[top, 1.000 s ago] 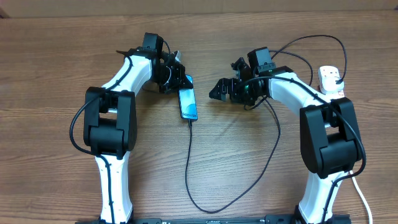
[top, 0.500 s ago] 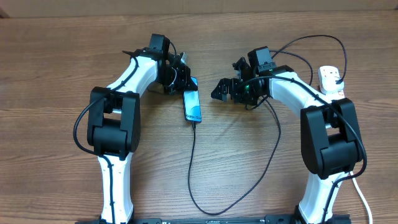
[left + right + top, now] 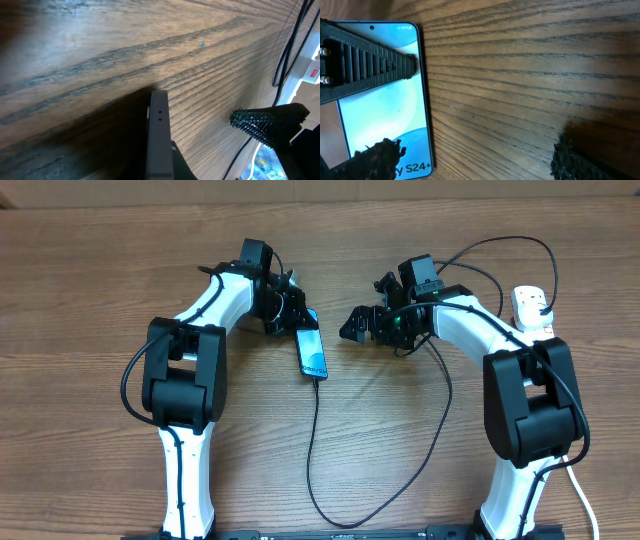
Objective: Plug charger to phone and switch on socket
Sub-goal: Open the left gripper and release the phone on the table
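The phone (image 3: 311,352) lies in the middle of the table with its light-blue screen up; the right wrist view shows "S24+" on the phone (image 3: 380,115). My left gripper (image 3: 299,318) is shut over its far end, one finger (image 3: 365,60) lying across the screen, and nothing is between the jaws. The charger's black cable (image 3: 312,440) runs from the phone's near end in a loop toward the right arm. My right gripper (image 3: 356,326) stands open just right of the phone, holding nothing. The white socket (image 3: 532,310) sits at the far right.
A black cable (image 3: 500,242) arcs behind the right arm toward the socket. A thick white cord (image 3: 585,500) trails down the right edge. Bare wooden tabletop (image 3: 90,280) surrounds both arms.
My left gripper has shifted to the right, pushing the phone along, and the cable's phone end followed. The right arm has not moved.
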{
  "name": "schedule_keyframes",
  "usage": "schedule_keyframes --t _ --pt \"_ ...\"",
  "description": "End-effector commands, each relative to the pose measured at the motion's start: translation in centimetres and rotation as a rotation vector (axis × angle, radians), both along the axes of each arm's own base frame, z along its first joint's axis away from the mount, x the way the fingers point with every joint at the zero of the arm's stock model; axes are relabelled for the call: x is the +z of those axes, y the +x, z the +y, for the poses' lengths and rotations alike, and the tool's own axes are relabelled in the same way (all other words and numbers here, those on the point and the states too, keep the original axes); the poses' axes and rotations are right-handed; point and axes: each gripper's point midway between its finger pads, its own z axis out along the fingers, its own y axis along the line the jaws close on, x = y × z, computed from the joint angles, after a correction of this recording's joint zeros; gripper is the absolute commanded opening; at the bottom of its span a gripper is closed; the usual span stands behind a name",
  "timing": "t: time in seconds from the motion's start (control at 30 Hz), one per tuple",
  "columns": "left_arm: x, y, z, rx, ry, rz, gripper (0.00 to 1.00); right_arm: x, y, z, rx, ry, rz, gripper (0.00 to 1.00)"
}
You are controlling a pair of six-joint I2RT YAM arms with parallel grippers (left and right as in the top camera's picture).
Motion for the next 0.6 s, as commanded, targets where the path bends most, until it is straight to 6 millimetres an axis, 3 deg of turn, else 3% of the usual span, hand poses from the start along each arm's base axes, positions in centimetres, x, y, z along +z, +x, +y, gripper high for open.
schedule_keyframes --t 0.0,0.23,0.57 --pt "-0.17 -0.61 -0.40 0.010 -0.025 0.045 0.05 -3.45 -0.88 -2.45 -0.036 -0.140 0.051 1.00" --pt "-0.18 -0.64 -0.36 0.011 -0.025 0.048 0.11 -3.46 -0.91 -2.45 -0.035 -0.141 0.052 1.00" --pt "-0.19 -0.65 -0.35 0.011 -0.024 0.048 0.36 -3.46 -0.91 -2.45 -0.035 -0.140 0.052 1.00"
